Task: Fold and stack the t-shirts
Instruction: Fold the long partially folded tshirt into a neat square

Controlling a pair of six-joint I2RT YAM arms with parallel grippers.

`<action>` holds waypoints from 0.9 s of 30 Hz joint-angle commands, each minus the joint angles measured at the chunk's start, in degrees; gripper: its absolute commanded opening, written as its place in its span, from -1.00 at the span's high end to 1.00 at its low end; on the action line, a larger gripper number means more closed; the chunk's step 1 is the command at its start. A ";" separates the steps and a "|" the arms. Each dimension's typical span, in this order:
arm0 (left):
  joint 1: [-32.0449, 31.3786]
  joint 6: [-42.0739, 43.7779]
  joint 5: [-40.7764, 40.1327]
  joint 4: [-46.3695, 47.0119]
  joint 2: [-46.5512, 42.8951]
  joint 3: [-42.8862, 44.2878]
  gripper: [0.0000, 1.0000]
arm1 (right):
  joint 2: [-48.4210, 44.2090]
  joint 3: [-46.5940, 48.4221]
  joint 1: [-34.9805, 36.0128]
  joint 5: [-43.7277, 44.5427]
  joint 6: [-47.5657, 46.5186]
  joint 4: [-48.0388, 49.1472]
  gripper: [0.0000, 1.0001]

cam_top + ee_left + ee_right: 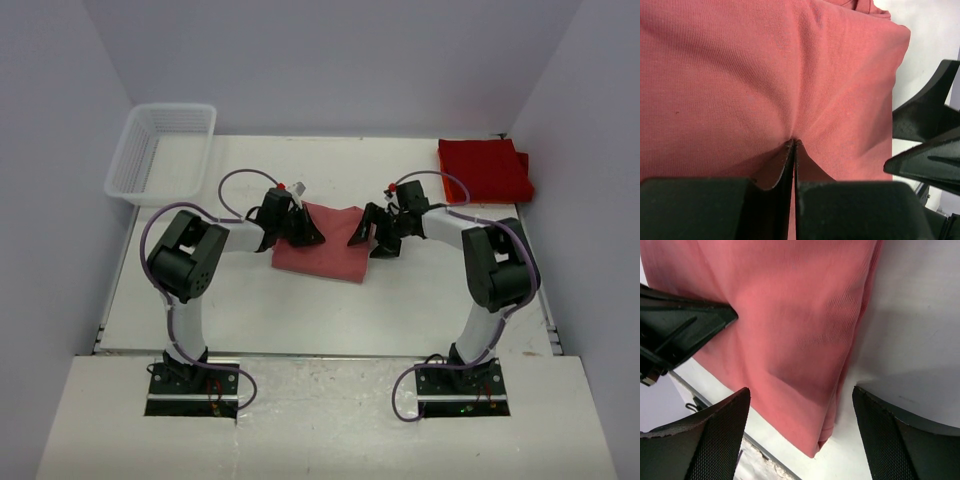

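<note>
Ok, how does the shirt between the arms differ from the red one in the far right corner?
The salmon shirt is paler and faded; the corner shirt is a deeper red. The salmon shirt lies mid-table with the left tool shut on a pinch of it; the corner shirt sits untouched. Both are folded flat.

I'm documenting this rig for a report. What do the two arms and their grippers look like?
Left arm and right arm share one look: black joint housings, pale grey links, black base plates. A purple cable loops along each. The left gripper and right gripper are black, with wedge-shaped fingers bearing finely textured pads.
</note>
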 commanded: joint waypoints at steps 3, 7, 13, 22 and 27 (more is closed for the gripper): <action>-1.23 0.95 -1.15 -7.37 2.30 -1.39 0.94 | -0.48 -4.33 0.60 6.98 -0.17 -2.15 -0.68; -1.23 1.30 -1.06 -7.37 2.56 -1.04 0.94 | -1.27 -5.47 0.43 8.57 0.00 -2.24 -0.69; -1.23 1.56 -0.79 -7.37 3.00 -0.95 0.94 | -1.63 -5.64 -0.10 12.35 0.61 -3.74 -0.70; -1.23 1.74 -0.09 -7.19 2.74 -1.22 0.93 | 0.92 -5.56 -0.72 9.82 2.02 -2.43 -0.69; -1.23 1.65 0.70 -7.19 2.04 -1.39 0.93 | 2.85 -5.29 -0.37 5.52 3.78 0.21 -0.68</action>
